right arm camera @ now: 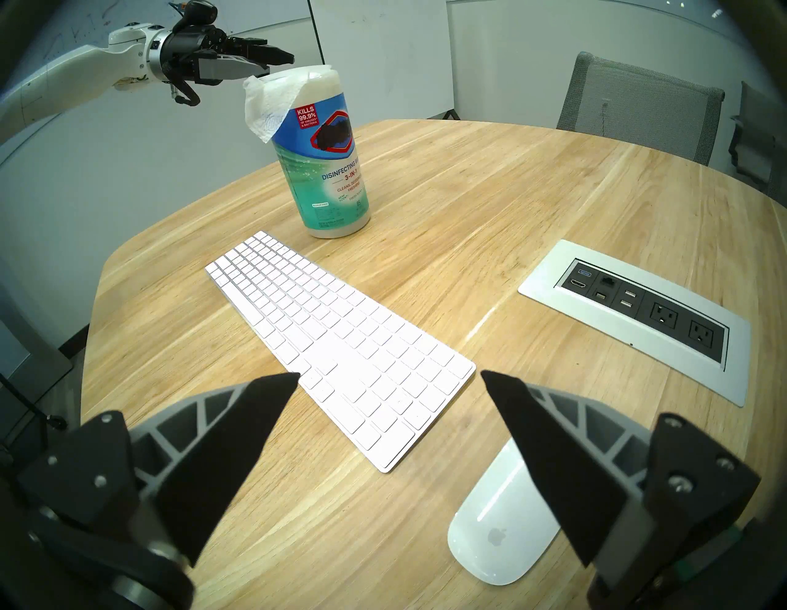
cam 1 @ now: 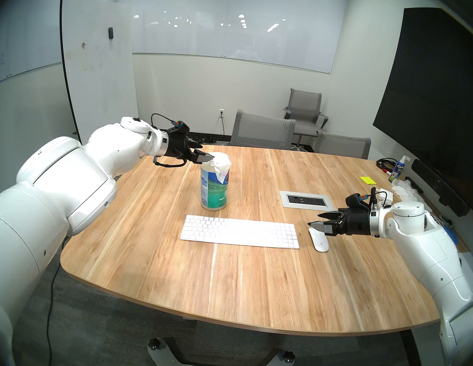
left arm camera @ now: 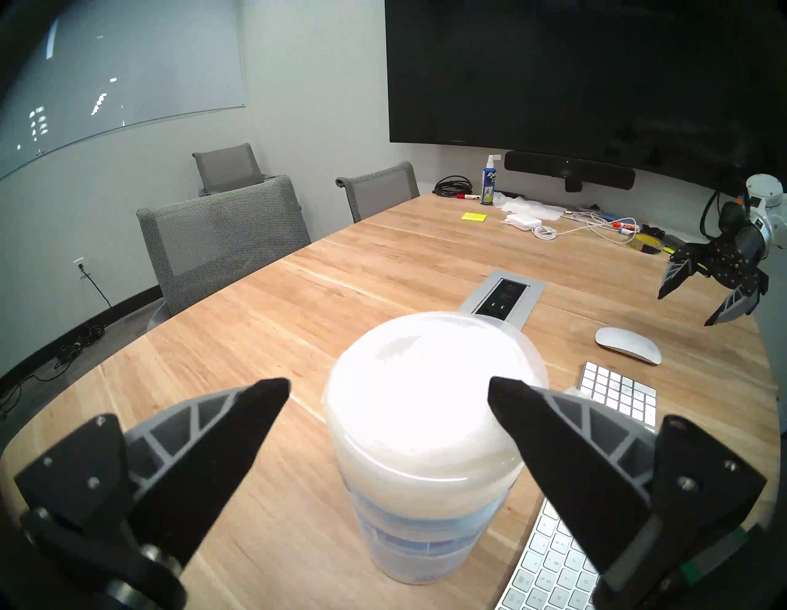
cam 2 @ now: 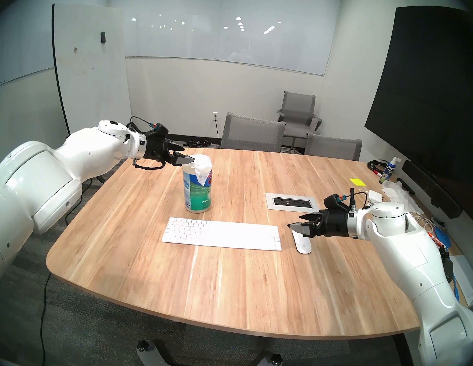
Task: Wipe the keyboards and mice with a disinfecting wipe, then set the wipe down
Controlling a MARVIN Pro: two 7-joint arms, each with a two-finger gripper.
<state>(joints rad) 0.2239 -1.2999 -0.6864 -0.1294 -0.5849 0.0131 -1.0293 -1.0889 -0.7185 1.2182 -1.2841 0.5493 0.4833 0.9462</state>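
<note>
Left gripper (cam 1: 203,153) jaws spread wide, nothing held; it sits level with the top of the wipes canister (cam 1: 215,182), near fingertip right at the rim where a wipe (cam 1: 223,169) hangs out and drapes down the side. Contact with the wipe: can't tell. Right gripper (cam 1: 318,220) also wide open and empty, hovering over the far end of the mouse (cam 1: 319,240), clear of it.

Landmark = canister, upright on the table (cam 1: 249,279). Keyboard (cam 1: 240,232) lies flat just in front of the canister, toward the robot, its long side running across. Mouse is just past the keyboard's number-pad end, not touching it. Power/data outlet plate (cam 1: 306,200) is set flush into the tabletop to the right of the canister. Far right of the canister, along the table edge under the dark wall screen (cam 1: 448,91): spray bottle (cam 1: 396,171), yellow sticky pad (cam 1: 368,180), crumpled white tissues (cam 1: 403,190), a white charger and cables.

Surface: light wood-grain planks, rounded corners. Room: grey mesh chairs (cam 1: 262,131) behind the canister at the far table edge, glass whiteboard on the back wall, freestanding white panel (cam 1: 97,61) back left, grey carpet.
</note>
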